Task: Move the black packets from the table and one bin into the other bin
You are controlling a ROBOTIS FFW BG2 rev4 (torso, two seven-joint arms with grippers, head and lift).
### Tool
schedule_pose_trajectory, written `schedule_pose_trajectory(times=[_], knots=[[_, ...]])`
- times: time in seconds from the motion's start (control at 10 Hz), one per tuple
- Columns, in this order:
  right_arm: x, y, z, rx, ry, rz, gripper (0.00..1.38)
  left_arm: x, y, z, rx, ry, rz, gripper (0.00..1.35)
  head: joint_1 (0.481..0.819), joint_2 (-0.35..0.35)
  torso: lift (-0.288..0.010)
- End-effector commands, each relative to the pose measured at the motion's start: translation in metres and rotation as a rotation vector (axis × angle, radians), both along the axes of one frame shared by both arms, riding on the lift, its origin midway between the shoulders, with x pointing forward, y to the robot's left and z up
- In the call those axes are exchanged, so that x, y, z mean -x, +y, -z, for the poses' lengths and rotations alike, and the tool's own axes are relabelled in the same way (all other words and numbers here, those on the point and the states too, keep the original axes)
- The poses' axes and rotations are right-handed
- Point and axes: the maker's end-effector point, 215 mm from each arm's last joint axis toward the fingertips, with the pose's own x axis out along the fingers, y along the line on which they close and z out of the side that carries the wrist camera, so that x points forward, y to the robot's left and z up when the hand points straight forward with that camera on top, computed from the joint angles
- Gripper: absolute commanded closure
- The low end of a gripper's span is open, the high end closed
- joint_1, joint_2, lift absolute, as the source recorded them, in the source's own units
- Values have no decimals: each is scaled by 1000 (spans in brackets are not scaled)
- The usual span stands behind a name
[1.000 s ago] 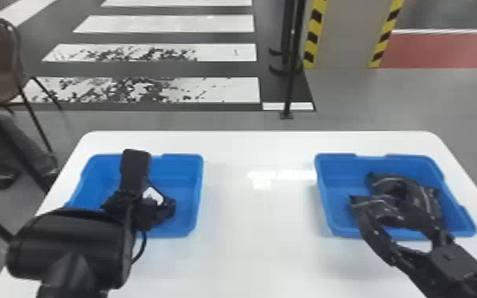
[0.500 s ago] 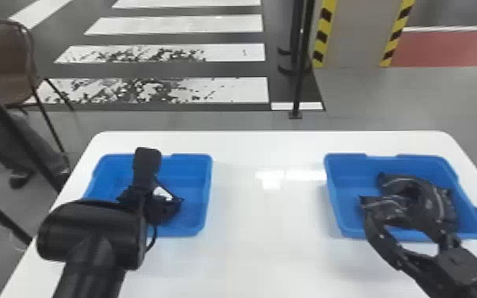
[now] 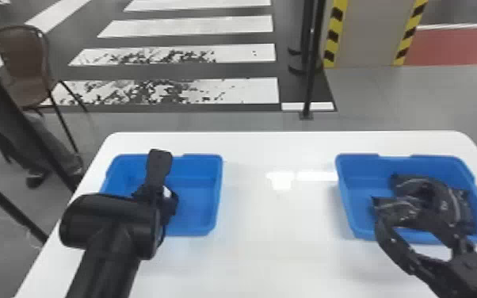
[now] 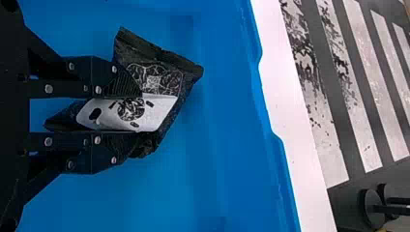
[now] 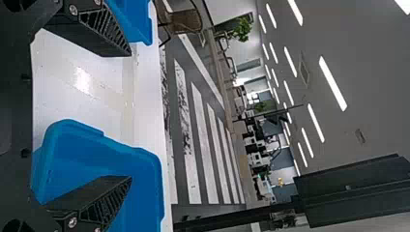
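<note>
My left gripper (image 3: 151, 195) is inside the left blue bin (image 3: 202, 222). Between its fingers is a black packet (image 3: 170, 203), its dark side bulging out beyond them. In the left wrist view the left gripper (image 4: 133, 115) is shut on the packet (image 4: 159, 79), which has a silvery-white patch. My right gripper (image 3: 405, 226) stands over the near side of the right blue bin (image 3: 346, 194), where black packets (image 3: 457, 202) lie bunched at the middle and right. The right wrist view has the right gripper (image 5: 130, 117) with its two fingers wide apart.
The white table (image 3: 277, 241) stretches between the two bins. Behind it stands a dark post (image 3: 311, 79). To the left are a brown chair (image 3: 23, 71), slanting dark poles and a person's legs.
The head view has swung slightly left. My left gripper's wrist has shifted forward, and the packet now looks narrower, drawn in at the fingers. The right arm has stayed nearly still over its bin.
</note>
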Motion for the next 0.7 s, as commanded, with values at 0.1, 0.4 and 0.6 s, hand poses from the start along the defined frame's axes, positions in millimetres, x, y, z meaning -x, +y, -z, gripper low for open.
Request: schedule_pose_trajectory(times=[0.1,0.4,0.6], knots=[[0,0,0,-1,0,0,113,-6,-6,-36,3,-100,13,1211,695,87,-110],[-15,10,-17,-20,-14,-26,113,19,13,-146,-12,-381,-18,1211,695,92,-110],[-38,28,-73,-44,-112,-82,113,30,-26,-220,31,-631,82,1210,695,113,-110]])
